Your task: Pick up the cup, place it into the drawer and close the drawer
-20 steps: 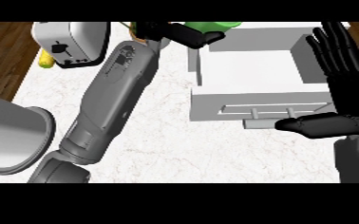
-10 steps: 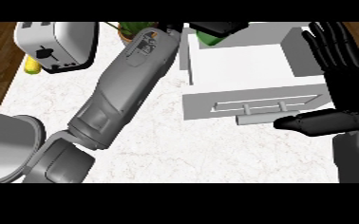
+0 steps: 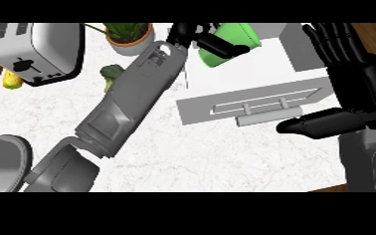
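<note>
A light green cup lies tilted in my left hand, whose black fingers curl round its near side. It hangs over the back left corner of the open white drawer. The drawer's front panel with its grey bar handle faces me. My right hand stands open at the drawer's right side, fingers straight up and thumb stretched toward the handle's right end without touching it.
A silver toaster stands at the far left with a yellow item beside it. A potted plant and a small green vegetable sit left of my forearm. A grey round pot shows at the lower left edge.
The view has shifted, bringing the plant and drawer front further into sight. My left hand has brought the green cup over the drawer's back left corner. The right hand keeps its pose.
</note>
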`<action>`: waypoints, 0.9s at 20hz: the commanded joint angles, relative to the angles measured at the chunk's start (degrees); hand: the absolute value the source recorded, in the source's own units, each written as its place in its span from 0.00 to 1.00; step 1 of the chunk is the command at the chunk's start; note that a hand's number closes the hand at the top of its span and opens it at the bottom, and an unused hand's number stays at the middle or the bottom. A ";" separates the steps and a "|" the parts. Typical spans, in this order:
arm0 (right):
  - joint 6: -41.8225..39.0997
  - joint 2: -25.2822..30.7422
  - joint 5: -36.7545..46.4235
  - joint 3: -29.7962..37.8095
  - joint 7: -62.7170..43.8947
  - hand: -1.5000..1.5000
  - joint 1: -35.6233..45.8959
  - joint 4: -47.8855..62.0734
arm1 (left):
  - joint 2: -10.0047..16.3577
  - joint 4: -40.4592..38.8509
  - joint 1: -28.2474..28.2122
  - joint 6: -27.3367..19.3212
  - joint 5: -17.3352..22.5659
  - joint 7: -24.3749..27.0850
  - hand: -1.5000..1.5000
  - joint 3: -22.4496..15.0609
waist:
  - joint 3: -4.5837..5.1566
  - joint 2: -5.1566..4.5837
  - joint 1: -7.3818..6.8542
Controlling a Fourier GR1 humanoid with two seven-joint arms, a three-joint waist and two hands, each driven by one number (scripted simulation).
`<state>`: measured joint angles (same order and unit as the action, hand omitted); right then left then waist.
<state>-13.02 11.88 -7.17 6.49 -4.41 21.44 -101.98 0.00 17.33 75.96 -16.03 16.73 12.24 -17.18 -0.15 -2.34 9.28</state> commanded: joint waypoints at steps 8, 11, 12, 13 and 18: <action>-7.02 -1.98 -6.92 -4.73 -0.45 0.00 2.74 1.32 | 0.00 3.82 -3.81 -0.15 9.78 5.15 0.00 -0.89 | 0.09 -0.62 3.15; -13.66 -0.78 -10.57 -7.65 0.30 1.00 1.86 -0.38 | 0.00 5.98 -4.18 1.41 12.67 8.85 0.00 -0.34 | 0.09 -0.43 3.90; -14.63 -1.64 -11.09 -9.54 -0.41 1.00 1.98 0.86 | 0.00 7.18 -3.94 2.53 14.45 9.35 0.00 0.19 | 0.13 -0.40 2.79; -16.76 -0.26 -13.12 -8.77 -0.65 1.00 2.03 1.70 | 0.00 7.20 -4.85 2.52 14.97 11.93 0.00 0.39 | 0.12 -0.63 2.47; -24.15 8.26 -9.23 -13.76 -7.41 1.00 0.13 -0.07 | 0.00 5.95 -3.04 -0.50 17.72 14.52 0.00 2.54 | 0.22 0.79 -0.70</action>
<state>-31.89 15.12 -17.33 -4.58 -8.30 22.70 -100.85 0.00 23.56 71.98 -15.21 32.34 24.57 -16.01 0.02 -2.33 10.24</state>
